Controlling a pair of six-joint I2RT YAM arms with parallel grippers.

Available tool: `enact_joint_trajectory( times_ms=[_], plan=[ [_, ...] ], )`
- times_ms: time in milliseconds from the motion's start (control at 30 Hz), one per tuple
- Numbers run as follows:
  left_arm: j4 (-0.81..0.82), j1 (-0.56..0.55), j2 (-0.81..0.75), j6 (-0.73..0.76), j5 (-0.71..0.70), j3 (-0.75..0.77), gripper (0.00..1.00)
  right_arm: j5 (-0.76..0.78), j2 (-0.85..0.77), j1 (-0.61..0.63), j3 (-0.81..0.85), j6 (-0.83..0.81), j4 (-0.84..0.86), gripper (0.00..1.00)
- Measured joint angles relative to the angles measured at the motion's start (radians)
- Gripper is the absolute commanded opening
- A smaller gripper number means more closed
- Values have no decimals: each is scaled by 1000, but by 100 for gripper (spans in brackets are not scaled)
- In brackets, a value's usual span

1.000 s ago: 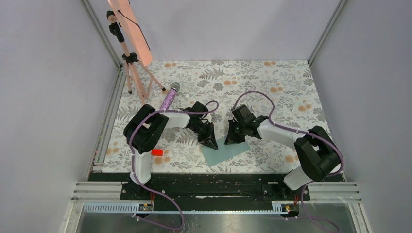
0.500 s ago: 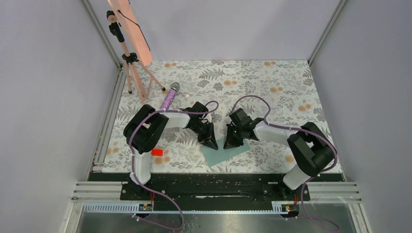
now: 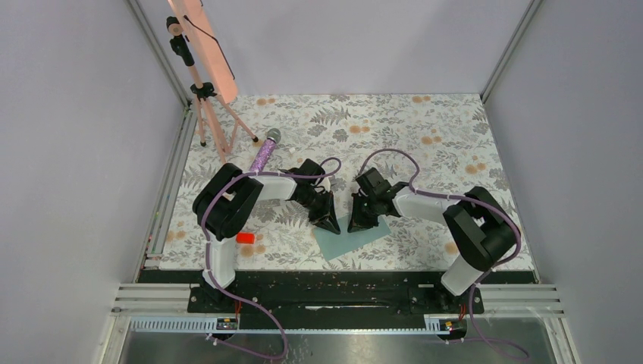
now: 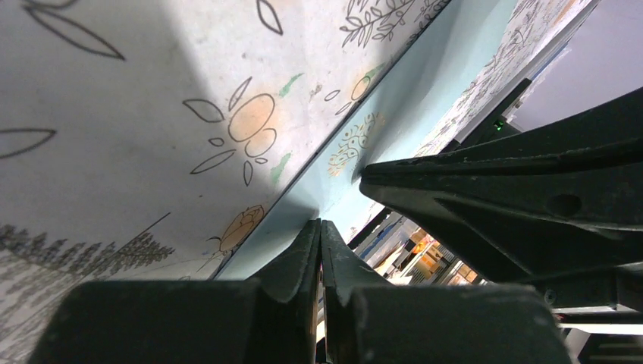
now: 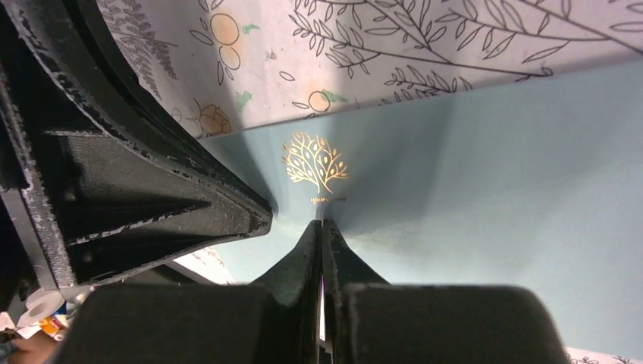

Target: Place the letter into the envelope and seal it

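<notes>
Touching one envelope (image 3: 353, 241): left end effector (image 3: 332, 225), right end effector (image 3: 355, 227), closed.

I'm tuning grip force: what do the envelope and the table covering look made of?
The envelope looks like matte teal paper or thin card: it lies flat, with a shiny, foil-like gold tree emblem. The table covering is a smooth sheet printed with flowers and ferns; vinyl or paper, unclear.
</notes>
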Motion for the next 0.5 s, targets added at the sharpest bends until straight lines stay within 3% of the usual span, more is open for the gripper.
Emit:
enact_joint_trajectory(
  times_ms=[500],
  plan=[
    [0,-1,-3,0,-4,-2,2,41,-94,2,51,-29,-47,0]
  ],
)
